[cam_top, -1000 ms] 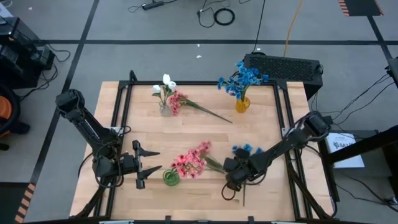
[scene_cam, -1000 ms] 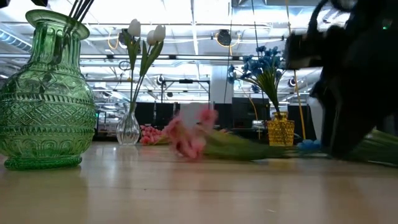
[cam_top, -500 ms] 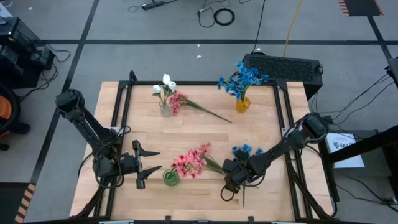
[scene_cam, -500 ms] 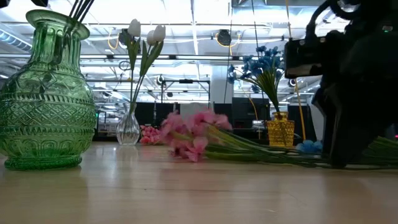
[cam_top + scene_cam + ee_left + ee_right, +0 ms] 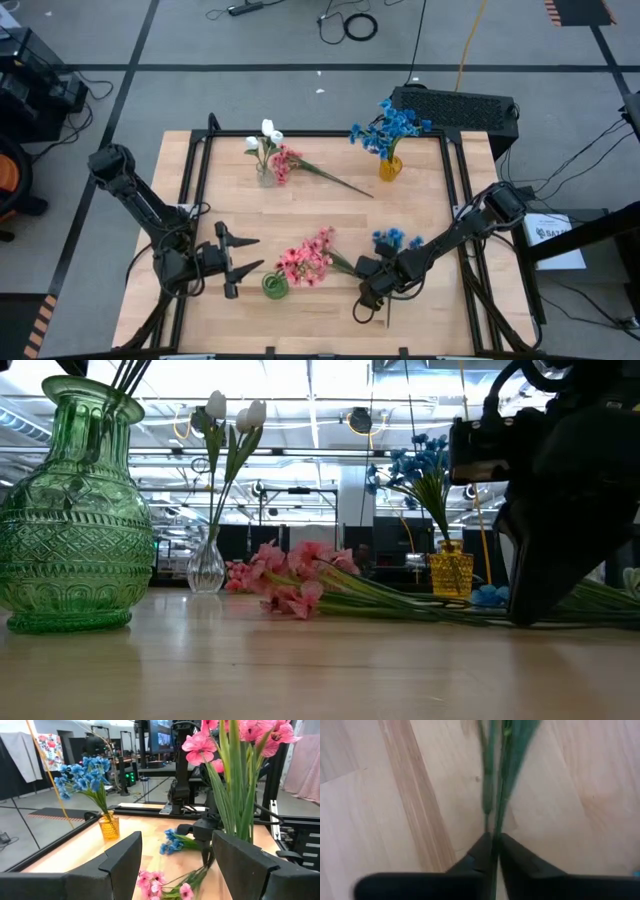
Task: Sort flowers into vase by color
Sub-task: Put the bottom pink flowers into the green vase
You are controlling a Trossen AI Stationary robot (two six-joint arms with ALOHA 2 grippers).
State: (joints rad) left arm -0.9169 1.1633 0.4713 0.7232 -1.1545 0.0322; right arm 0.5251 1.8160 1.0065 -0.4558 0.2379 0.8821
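Observation:
A pink flower sprig (image 5: 305, 262) lies on the table by the green vase (image 5: 275, 287), blossoms (image 5: 290, 582) toward the vase. Its green stems run to my right gripper (image 5: 372, 293), which points steeply down and is shut on a stem. A blue sprig (image 5: 395, 240) lies on the table just beyond that gripper. My left gripper (image 5: 240, 268) stands open and level on the vase's left side, touching nothing. More pink flowers (image 5: 235, 770) stand in the green vase. My right gripper pinches a thin green stem (image 5: 492, 822) between its two fingertips (image 5: 512, 852); other stems run close alongside. The fingers come from above, slanting steeply down. The sprig lies flat on the table, its blossom end toward the green vase.
At the far side, a small clear vase (image 5: 265, 172) holds white flowers, with another pink sprig (image 5: 300, 167) lying beside it. A yellow vase (image 5: 389, 167) holds blue flowers (image 5: 388, 125). Bare wood lies in the table's middle. A dark frame runs along the table's edges.
The pink sprig's blossom end has shifted a little over the table toward the green vase and now lies still. Its stems stay at my right gripper.

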